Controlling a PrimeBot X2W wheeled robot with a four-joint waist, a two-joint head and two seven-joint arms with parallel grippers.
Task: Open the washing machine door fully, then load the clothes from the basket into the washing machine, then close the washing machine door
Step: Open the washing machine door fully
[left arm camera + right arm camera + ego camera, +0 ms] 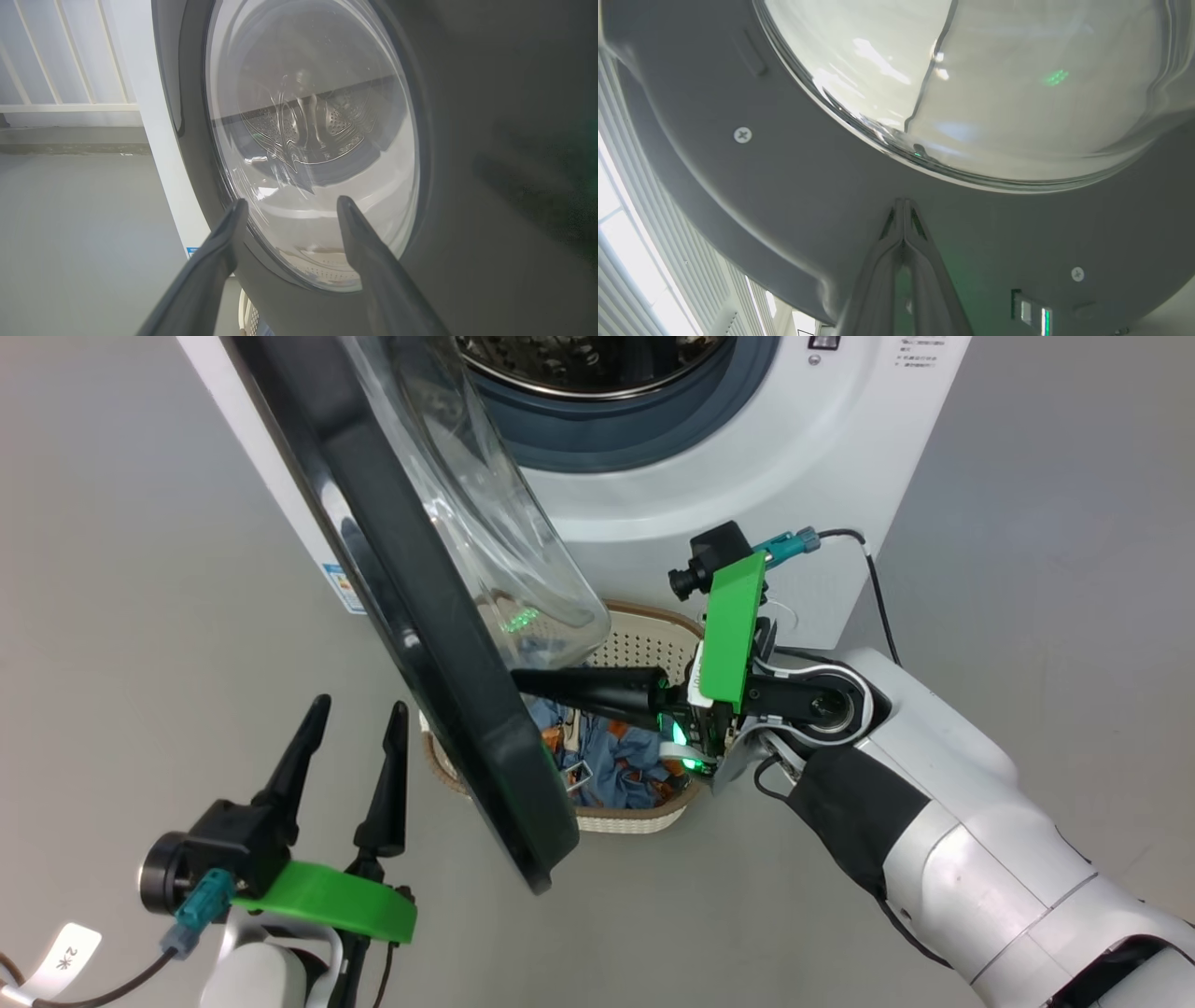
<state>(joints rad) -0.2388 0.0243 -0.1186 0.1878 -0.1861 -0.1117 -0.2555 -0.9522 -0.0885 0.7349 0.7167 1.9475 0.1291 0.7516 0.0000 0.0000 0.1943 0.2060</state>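
Left fingers [385, 784] wide; right fingers [588, 689] tight together at one door [411, 616]; one basket [644, 649]

The right claw [903, 207] has its two dark fingers pressed together. The tips point at the grey inner ring of the washing machine door [808, 200], perhaps touching it; the angle leaves that unclear. Above them bulges the clear glass bowl [994, 93], with a small green glint. A screw [742, 135] sits on the ring's left.
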